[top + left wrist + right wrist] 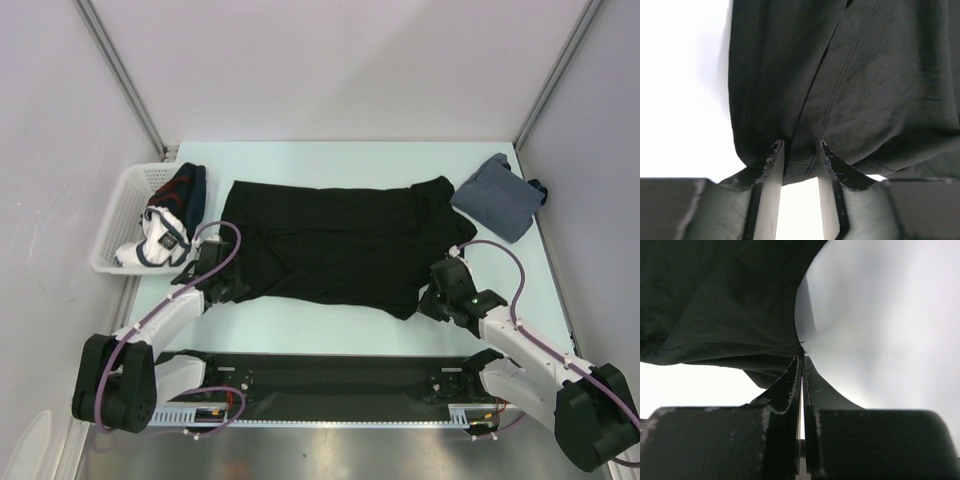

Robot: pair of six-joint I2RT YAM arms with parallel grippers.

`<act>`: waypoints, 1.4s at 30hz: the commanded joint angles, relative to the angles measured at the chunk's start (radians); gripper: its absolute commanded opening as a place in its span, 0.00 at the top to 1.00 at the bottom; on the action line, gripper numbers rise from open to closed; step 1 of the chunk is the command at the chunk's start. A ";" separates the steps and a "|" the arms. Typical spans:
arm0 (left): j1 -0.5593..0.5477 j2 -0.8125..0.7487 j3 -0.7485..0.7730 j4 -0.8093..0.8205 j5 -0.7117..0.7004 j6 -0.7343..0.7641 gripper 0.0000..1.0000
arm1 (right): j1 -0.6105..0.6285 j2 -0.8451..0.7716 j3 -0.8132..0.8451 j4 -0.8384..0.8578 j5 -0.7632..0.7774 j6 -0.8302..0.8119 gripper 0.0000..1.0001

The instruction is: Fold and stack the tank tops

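One of two tops appears done: blue-grey tank top [497,198] folded, far right of basket [112,222]. Black tank top [330,240] spread flat just right of basket, unfolded. Right gripper [802,359] clamped on its edge; left gripper [801,147] jaws apart astride hem. Remaining: fold, stack.

Left arm [165,320]: stretched forward from its base at the near left corner, angled inward, forearm low over the table.
Left gripper [800,150]: fingers [771,172] stand a little apart, a fold of the black tank top [330,240] between their tips; can't tell if they grip it.
Right arm [530,350]: reaching from the near right corner forward and inward, elbow bent, wrist low.
Right gripper [802,359]: fingers pressed flat together, no gap, pinching the tank top's edge at the very tips.
Both arms: well apart from each other.
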 commanded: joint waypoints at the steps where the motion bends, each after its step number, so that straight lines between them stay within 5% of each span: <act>1: -0.002 0.006 -0.021 0.034 0.043 -0.005 0.65 | -0.010 -0.018 0.017 -0.012 0.019 -0.011 1.00; 6: -0.003 -0.003 -0.054 0.044 0.063 -0.019 0.73 | -0.017 -0.032 0.023 -0.030 0.022 -0.016 1.00; 7: -0.003 -0.020 -0.057 0.047 0.065 -0.022 0.79 | -0.019 -0.034 0.026 -0.034 0.025 -0.016 1.00; 8: -0.003 -0.029 -0.066 0.050 0.068 -0.023 1.00 | -0.023 -0.038 0.030 -0.037 0.027 -0.019 1.00; 20: 0.011 -0.158 0.178 -0.194 0.053 -0.053 1.00 | -0.163 0.029 0.267 -0.095 0.011 -0.149 1.00; 25: 0.041 -0.330 0.212 -0.307 0.033 -0.094 1.00 | -0.165 -0.117 0.301 -0.210 0.008 -0.144 1.00; 31: 0.093 -0.541 0.160 -0.449 0.039 -0.204 1.00 | -0.087 -0.325 0.269 -0.340 0.000 -0.027 1.00; 36: 0.097 -0.742 0.173 -0.615 -0.085 -0.348 1.00 | -0.043 -0.408 0.278 -0.580 0.181 0.175 1.00; 42: 0.097 -0.769 0.144 -0.712 -0.102 -0.428 1.00 | -0.043 -0.432 0.284 -0.661 0.212 0.233 1.00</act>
